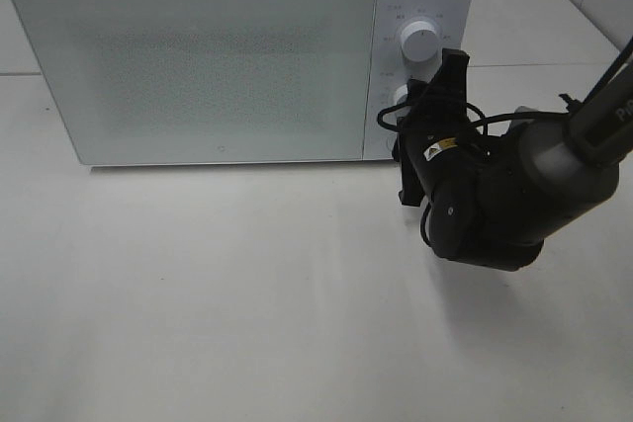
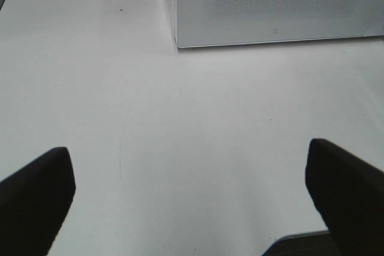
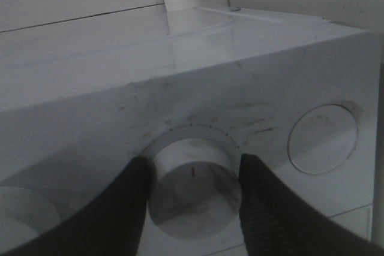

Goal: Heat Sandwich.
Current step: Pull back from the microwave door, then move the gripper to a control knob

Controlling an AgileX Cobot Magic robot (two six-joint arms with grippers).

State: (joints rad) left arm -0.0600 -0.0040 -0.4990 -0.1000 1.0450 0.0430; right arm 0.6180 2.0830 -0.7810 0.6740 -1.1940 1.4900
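No sandwich shows in any view. The white microwave (image 1: 198, 56) stands at the back of the table with its frosted door shut. My right gripper (image 1: 404, 114) reaches onto its control panel and is shut on the lower knob (image 1: 398, 98). In the right wrist view the two dark fingers (image 3: 123, 208) press against both sides of that knob (image 3: 195, 190), and the gripper (image 3: 193, 169) is centred on it. My left gripper (image 2: 191, 196) hangs open over the bare table in front of the microwave (image 2: 276, 4), with nothing between its fingers.
An upper knob (image 1: 419, 42) sits above the gripped one on the panel. Beside the gripped knob the right wrist view shows a round button (image 3: 322, 139). The white table (image 1: 198, 294) stretches out in front of the microwave.
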